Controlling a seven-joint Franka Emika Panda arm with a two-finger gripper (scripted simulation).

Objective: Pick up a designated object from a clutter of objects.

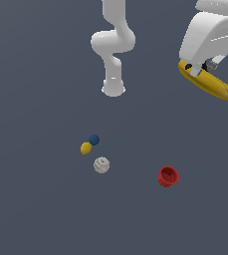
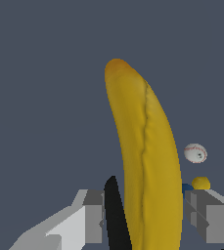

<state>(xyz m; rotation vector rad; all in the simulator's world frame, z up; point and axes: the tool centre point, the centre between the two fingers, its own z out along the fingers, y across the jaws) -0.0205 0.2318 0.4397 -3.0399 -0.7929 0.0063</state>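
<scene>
The long yellow banana (image 1: pixel 210 83) hangs high above the floor at the exterior view's upper right, held in my gripper (image 1: pixel 199 68), which is shut on it near one end. In the wrist view the banana (image 2: pixel 145 161) fills the middle, running away from the camera between my two grey fingers (image 2: pixel 91 215). The rest of the clutter lies far below on the floor: a blue ball (image 1: pixel 94 140), a yellow ball (image 1: pixel 86 148), a white baseball (image 1: pixel 101 165) and a red cup (image 1: pixel 168 176).
The arm's white base (image 1: pixel 113 88) stands at the back centre of the dark grey floor. In the wrist view the baseball (image 2: pixel 195 153) and the yellow ball (image 2: pixel 200 183) show beside the banana.
</scene>
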